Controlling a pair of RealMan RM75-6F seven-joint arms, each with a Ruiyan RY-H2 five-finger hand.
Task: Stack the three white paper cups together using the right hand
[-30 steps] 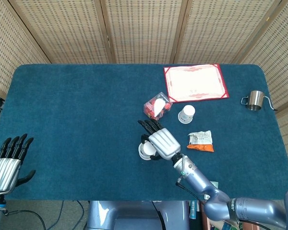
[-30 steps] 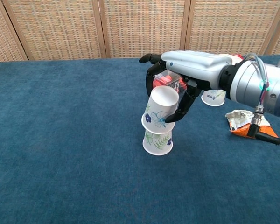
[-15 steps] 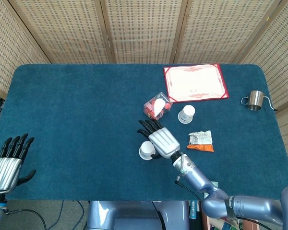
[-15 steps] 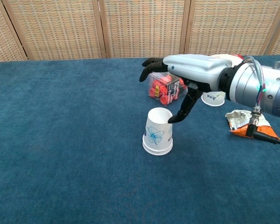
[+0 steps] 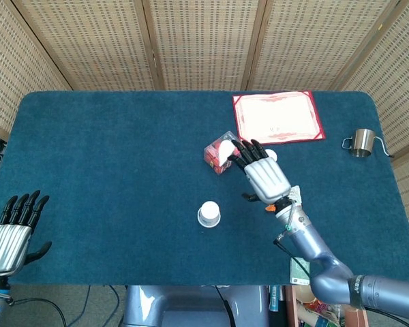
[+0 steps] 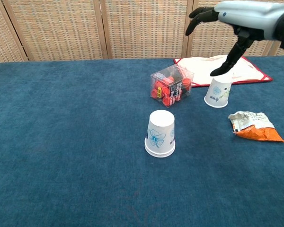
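Two white paper cups stand nested upside down as one stack (image 5: 208, 214) (image 6: 160, 134) near the table's middle. A third white cup (image 6: 218, 91) stands upside down further right, by the red folder; in the head view only its edge (image 5: 271, 156) shows behind my right hand. My right hand (image 5: 261, 174) (image 6: 236, 19) hovers above that third cup, open, fingers spread, holding nothing. My left hand (image 5: 12, 228) rests open at the table's near left corner, empty.
A clear box of red pieces (image 5: 220, 152) (image 6: 172, 87) sits just left of the third cup. A crumpled snack wrapper (image 5: 290, 199) (image 6: 252, 126) lies to its right front. A red-framed certificate (image 5: 277, 116) and a small metal cup (image 5: 361, 142) are at the back right.
My right hand let go of the cup it had set over the other, then lifted and moved right and back to above the third cup. The left hand stayed put.
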